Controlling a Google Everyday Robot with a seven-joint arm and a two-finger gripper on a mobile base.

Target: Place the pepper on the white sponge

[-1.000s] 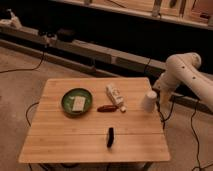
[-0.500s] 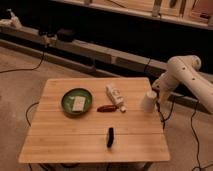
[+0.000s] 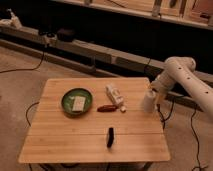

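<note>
Left: white sponge, which lay flat in a green bowl on the wooden worktop. Centre: pepper, which lay on its side on the worktop just right of the bowl, not yet grasped; a black upright object stood nearer the front, a white packet close behind. Right: my gripper, fingers apart and empty, hung at the worktop's right edge. Judged need: I had to come down over the pepper's middle, jaws across its slim width, clear of the packet.

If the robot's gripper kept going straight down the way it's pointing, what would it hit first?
Probably the white cup near the table's right edge; the gripper hangs pointing down there, though depth is unclear.
</note>
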